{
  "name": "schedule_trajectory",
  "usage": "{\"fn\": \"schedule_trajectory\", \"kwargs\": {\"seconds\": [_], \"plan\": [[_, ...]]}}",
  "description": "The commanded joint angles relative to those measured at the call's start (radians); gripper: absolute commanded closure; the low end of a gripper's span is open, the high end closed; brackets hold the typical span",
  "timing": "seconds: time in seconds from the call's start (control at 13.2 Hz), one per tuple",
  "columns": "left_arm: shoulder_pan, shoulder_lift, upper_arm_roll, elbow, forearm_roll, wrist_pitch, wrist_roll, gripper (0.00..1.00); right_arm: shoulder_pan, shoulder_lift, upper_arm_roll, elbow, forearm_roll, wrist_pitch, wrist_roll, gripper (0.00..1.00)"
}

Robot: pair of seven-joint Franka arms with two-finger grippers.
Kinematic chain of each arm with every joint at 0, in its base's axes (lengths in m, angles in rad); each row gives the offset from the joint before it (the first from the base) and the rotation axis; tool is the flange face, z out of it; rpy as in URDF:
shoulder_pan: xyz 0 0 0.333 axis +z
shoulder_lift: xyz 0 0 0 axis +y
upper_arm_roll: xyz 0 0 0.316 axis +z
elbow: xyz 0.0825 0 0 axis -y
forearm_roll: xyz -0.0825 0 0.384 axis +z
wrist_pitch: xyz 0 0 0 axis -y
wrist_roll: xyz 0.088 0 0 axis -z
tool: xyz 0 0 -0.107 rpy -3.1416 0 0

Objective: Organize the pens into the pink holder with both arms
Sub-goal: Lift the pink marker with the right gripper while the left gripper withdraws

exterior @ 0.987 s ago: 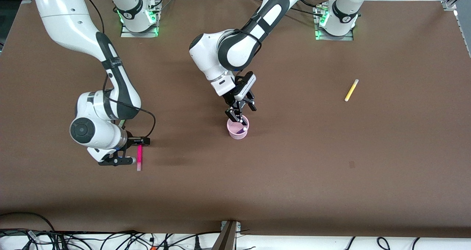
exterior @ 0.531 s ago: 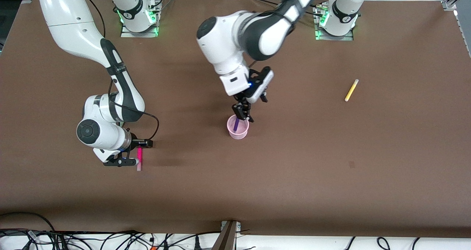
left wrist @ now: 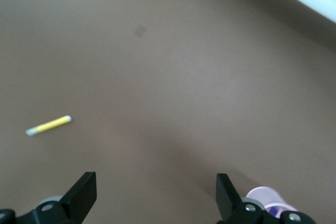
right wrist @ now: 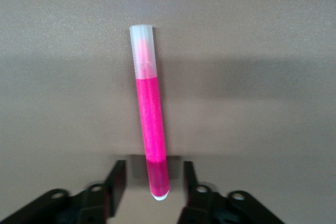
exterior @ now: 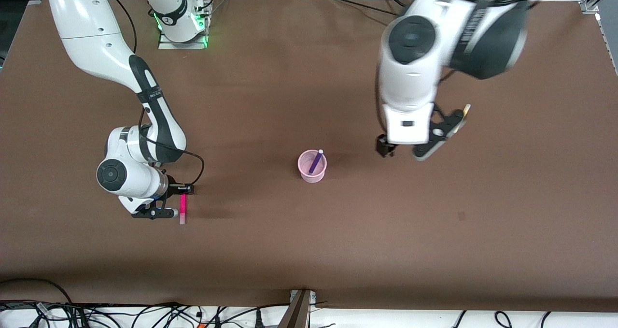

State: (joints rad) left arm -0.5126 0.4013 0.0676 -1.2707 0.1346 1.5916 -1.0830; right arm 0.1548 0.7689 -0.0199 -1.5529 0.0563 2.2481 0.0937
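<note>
The pink holder stands mid-table with the dark purple pen leaning in it. The holder also shows in the left wrist view. My left gripper is open and empty, up in the air between the holder and the yellow pen. The left hand partly hides that pen; in the left wrist view the yellow pen lies flat. My right gripper is low at the table, open, with one finger on each side of one end of the magenta pen, gaps on both sides. No lime green pen is in view.
The brown table is bare around the holder. A small dark mark lies on the mat nearer to the front camera than the yellow pen. Cables run along the table's front edge.
My left gripper let go of the purple pen, now leaning in the holder, then rose and swung toward the yellow pen. My right gripper has stayed around the magenta pen.
</note>
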Motion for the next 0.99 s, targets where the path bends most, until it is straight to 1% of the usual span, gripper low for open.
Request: {"fn": "schedule_trajectory", "kwargs": {"seconds": [0.0, 0.08, 0.15, 0.38, 0.53, 0.61, 0.68, 0.76, 0.83, 0.91], "plan": [[0.104, -0.125, -0.015, -0.143, -0.075, -0.004, 0.278, 0.0, -0.006, 0.006, 0.005, -0.01, 0.017, 0.021, -0.025, 0.61], [0.132, -0.154, -0.015, -0.182, -0.081, -0.004, 0.372, 0.0, -0.006, 0.007, 0.005, -0.01, 0.017, 0.022, -0.025, 0.65], [0.156, -0.176, -0.015, -0.218, -0.081, -0.004, 0.459, 0.0, -0.006, 0.009, 0.005, -0.01, 0.017, 0.022, -0.025, 0.72], [0.242, -0.237, -0.015, -0.324, -0.082, 0.007, 0.767, 0.0, -0.006, 0.013, 0.005, -0.009, 0.017, 0.027, -0.022, 1.0], [0.311, -0.246, -0.015, -0.343, -0.107, 0.007, 0.959, 0.0, -0.003, 0.009, 0.006, -0.007, 0.019, 0.019, -0.011, 1.0], [0.336, -0.248, -0.015, -0.349, -0.127, 0.008, 1.009, 0.0, 0.0, 0.006, 0.008, -0.006, 0.022, 0.015, -0.005, 1.0], [0.382, -0.249, -0.017, -0.358, -0.145, 0.024, 1.04, 0.0, 0.005, 0.001, 0.009, 0.0, 0.051, -0.023, 0.018, 1.0], [0.402, -0.257, -0.017, -0.39, -0.164, 0.062, 1.078, 0.0, 0.014, -0.008, 0.012, 0.043, 0.109, -0.104, 0.04, 1.0], [0.419, -0.284, -0.015, -0.444, -0.168, 0.124, 1.101, 0.0, 0.028, -0.005, 0.012, 0.11, 0.17, -0.208, 0.066, 1.0], [0.43, -0.32, -0.015, -0.519, -0.168, 0.199, 1.114, 0.0, 0.031, -0.003, 0.014, 0.146, 0.215, -0.27, 0.098, 1.0]]}}
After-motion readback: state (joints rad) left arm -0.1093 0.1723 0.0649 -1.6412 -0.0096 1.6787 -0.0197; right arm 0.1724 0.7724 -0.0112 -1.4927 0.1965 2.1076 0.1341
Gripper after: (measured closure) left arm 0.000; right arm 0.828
